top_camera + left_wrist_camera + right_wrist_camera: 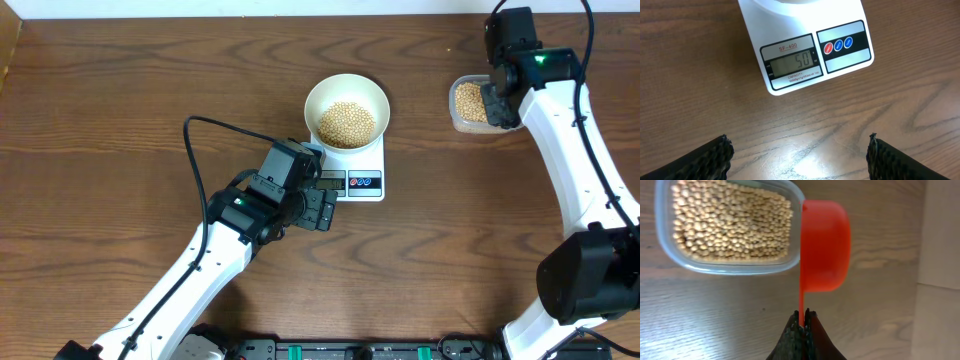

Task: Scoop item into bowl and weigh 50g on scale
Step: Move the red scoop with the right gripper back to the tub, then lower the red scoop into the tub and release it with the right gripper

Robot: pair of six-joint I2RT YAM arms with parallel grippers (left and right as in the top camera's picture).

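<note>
Nearest the robot, the left gripper point(318, 209) is hovering just in front of the scale point(365, 165). Its jaws are spread wide and gripping nothing, and its camera is looking straight down on the display point(790, 62), which is reading 50. On the scale's platform behind that display, the bowl point(316, 98) is sitting with a mound of beans point(346, 123) in its middle.

Farther off, well to the scale's right and slightly behind it, the clear container point(730, 270) is holding the remaining stock. The right gripper point(803, 314) is hanging there, clamped tight on the thin handle of the red scoop point(822, 245). The handle is running straight out from the claw, and the cup at its far end is held clear of the container's edge on the side away from the scale. No beans are showing on it.

With that reading, the target appears met. The bowl is lying across the container from the right claw, so another pour would be crossing toward the scale. Parking the scoop looks likelier.
</note>
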